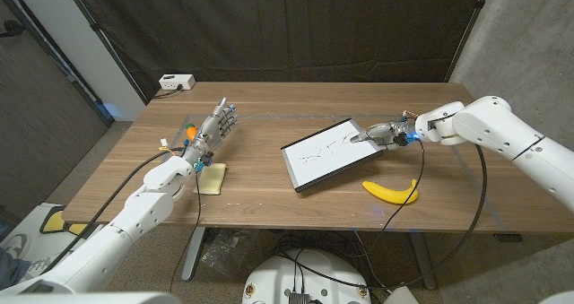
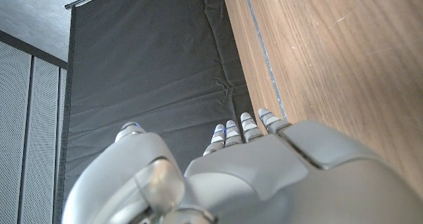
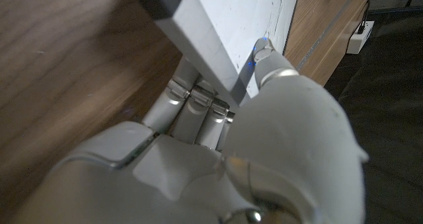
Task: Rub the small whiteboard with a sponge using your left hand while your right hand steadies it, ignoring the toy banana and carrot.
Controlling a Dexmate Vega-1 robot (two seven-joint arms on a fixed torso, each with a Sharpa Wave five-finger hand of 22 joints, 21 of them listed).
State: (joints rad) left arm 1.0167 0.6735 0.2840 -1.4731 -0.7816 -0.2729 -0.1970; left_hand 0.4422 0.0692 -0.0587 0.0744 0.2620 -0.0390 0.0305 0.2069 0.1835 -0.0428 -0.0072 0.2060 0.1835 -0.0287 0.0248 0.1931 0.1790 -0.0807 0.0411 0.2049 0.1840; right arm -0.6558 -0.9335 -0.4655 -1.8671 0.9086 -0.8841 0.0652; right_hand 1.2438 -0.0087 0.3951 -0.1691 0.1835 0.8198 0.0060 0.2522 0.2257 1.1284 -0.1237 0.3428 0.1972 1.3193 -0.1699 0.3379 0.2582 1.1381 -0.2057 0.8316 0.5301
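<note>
Head view: left hand (image 1: 213,130) raised, fingers spread, empty; right hand (image 1: 387,134) grips whiteboard (image 1: 329,153) edge.

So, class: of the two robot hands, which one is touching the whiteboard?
The right hand: its fingers grip the whiteboard's right edge. The left hand is raised above the table, fingers apart, holding nothing.
</note>
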